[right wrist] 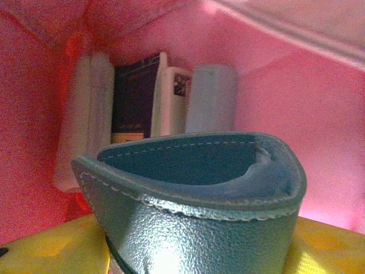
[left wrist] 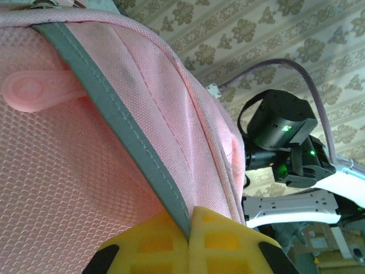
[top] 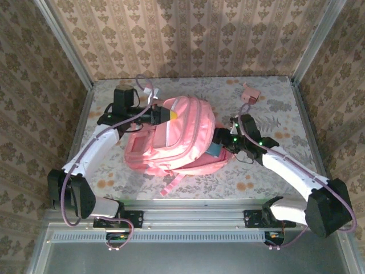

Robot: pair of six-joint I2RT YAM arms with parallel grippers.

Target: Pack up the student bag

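Pink fabric bag [top: 171, 137] looks soft and floppy, best held by its grey trim [left wrist: 114, 114], where the left gripper [left wrist: 189, 231] pinches; right gripper [top: 221, 144] clamps a blue case [right wrist: 194, 200] inside it.

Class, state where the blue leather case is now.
Right wrist view: the blue leather case, held in the right gripper, sits in the student bag's right-side mouth, before the books.

Both reach inward: left arm [top: 97, 144] jaws pinched shut, right arm [top: 290, 169] jaws gripping.
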